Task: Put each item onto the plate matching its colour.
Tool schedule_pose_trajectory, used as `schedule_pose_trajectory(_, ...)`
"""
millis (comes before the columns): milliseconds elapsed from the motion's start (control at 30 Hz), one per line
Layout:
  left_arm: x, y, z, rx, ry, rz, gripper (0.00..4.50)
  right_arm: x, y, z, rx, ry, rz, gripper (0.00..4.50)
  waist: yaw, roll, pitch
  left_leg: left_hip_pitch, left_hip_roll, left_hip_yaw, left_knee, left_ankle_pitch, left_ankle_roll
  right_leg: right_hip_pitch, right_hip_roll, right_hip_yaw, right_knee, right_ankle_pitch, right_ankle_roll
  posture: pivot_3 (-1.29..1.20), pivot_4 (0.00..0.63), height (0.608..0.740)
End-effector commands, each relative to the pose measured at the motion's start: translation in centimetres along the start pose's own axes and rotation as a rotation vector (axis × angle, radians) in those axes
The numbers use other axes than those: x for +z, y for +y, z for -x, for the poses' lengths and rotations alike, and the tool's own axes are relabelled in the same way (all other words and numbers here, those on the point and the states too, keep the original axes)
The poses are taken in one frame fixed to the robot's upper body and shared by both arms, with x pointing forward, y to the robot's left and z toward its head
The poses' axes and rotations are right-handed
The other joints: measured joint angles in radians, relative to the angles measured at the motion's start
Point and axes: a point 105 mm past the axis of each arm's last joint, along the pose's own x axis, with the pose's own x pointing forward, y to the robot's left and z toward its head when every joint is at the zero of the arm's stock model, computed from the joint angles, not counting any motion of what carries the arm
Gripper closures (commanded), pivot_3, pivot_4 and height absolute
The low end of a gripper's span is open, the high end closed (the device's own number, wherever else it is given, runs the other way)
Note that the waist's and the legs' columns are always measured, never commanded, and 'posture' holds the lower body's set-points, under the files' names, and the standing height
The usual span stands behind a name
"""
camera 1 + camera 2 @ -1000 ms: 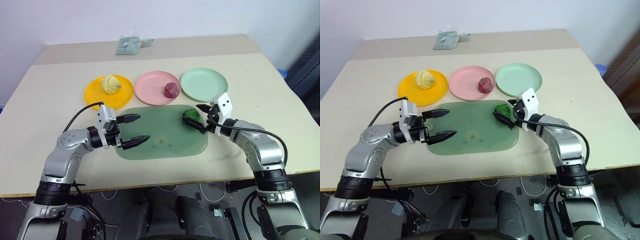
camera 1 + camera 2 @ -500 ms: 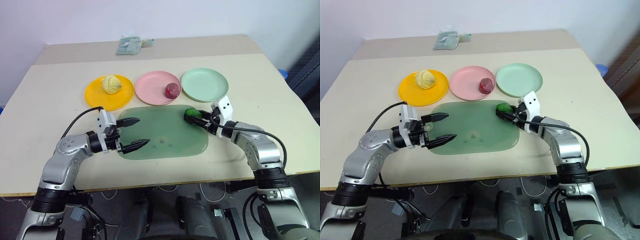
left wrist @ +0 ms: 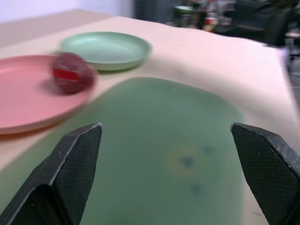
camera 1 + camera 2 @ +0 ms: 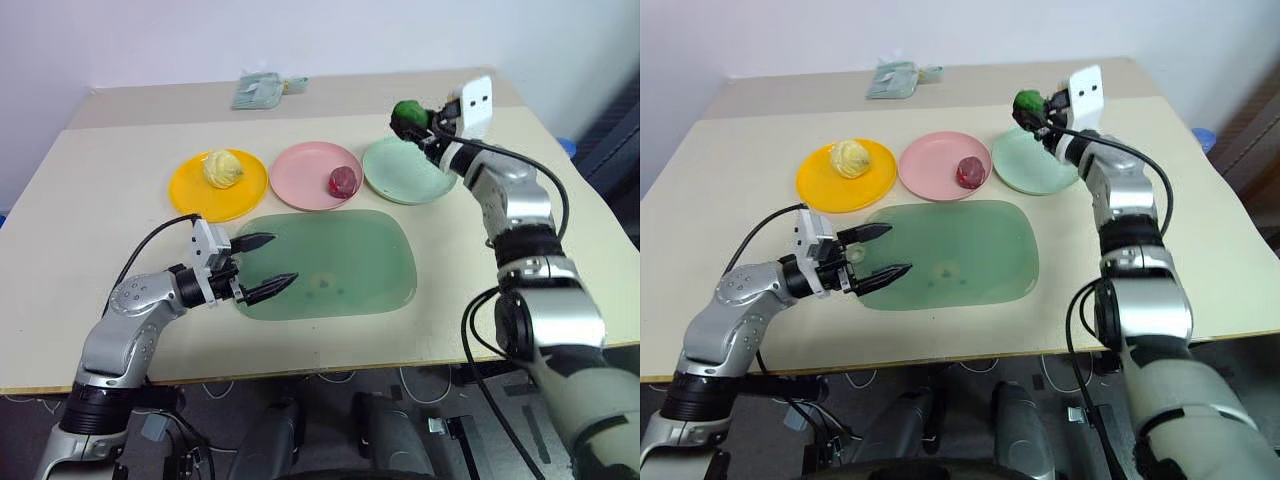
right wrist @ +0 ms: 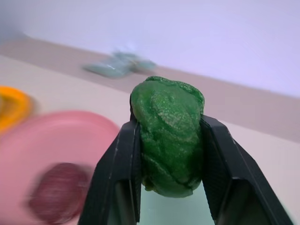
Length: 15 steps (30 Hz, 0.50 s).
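the left gripper (image 4: 268, 264) hangs low over the near left corner of the green mat (image 4: 340, 265), its jaws spread wide with nothing between them. the mat lies flat on the counter (image 4: 90, 190), stretching away ahead of those open jaws. past the mat's far edge stand three plates in a row. the yellow plate (image 4: 192, 192) sits beyond and to the left of the left jaws and carries the pale yellow ball (image 4: 222, 168). the pink plate (image 4: 305, 175) lies straight beyond them, with the dark red ball (image 4: 343, 180) resting on its right part. the pale green plate (image 4: 400, 172) is further right, bare on top. the right gripper (image 4: 1037, 112) is raised above the far edge of that green plate, its jaws closed on the dark green ball (image 5: 168, 135), which is pinched between the two black fingers (image 5: 117, 176) and held clear of the plate. at the far edge of the counter, well behind the plates, lies a small crumpled packet (image 4: 260, 90).
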Motion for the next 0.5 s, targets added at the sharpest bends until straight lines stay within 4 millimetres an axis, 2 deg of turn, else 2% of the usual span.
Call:
schedule_pose_trajectory(33, 1.5, 0.7, 0.7, 0.092, -0.030, -0.059, 0.00, -1.9, 0.0, -0.3, -0.045, 0.063, 0.018, 1.58, -0.003, 0.000, 0.000, 0.000, 0.000, 0.000, 0.000, 0.000, 0.000, 0.000, 0.000, 0.000, 0.000, 0.000, 0.000, 0.00, 0.150, 0.740)
schedule_pose_trajectory(133, 1.5, 1.6, 1.4, 0.180, -0.020, -0.072, 0.00, -2.5, 0.2, -0.5, -0.065, 0.083, 0.022, 0.03, -0.005, 0.001, 0.001, 0.000, 0.000, 0.001, 0.000, 0.000, 0.000, -0.001, 0.000, 0.001, 0.001, 0.000, 0.000, 0.00, 0.150, 0.740)
schedule_pose_trajectory(267, 1.3, 3.2, 1.6, 0.326, -0.015, -0.163, 0.00, -1.8, 0.1, -0.5, -0.057, 0.045, 0.019, 0.03, -0.006, 0.001, 0.001, 0.000, 0.000, 0.001, 0.000, 0.000, 0.000, -0.002, 0.001, 0.002, 0.002, 0.000, 0.000, 0.00, 0.150, 0.740)
schedule_pose_trajectory(333, 1.1, 3.2, 1.5, 0.337, -0.018, -0.178, 0.00, -1.4, -0.1, -0.2, -0.036, 0.013, 0.018, 0.03, -0.005, 0.001, 0.001, 0.000, 0.000, 0.001, 0.000, 0.000, 0.000, -0.002, 0.001, 0.002, 0.002, 0.000, 0.000, 0.00, 0.150, 0.740)
schedule_pose_trajectory(500, 0.8, 4.4, 1.4, 0.413, -0.060, -0.185, 0.00, -0.4, 0.0, 1.6, 0.084, -0.119, 0.012, 0.03, 0.001, 0.001, 0.001, 0.000, 0.000, 0.001, 0.001, -0.001, 0.001, -0.001, 0.001, 0.001, 0.002, 0.000, 0.000, 0.00, 0.150, 0.740)
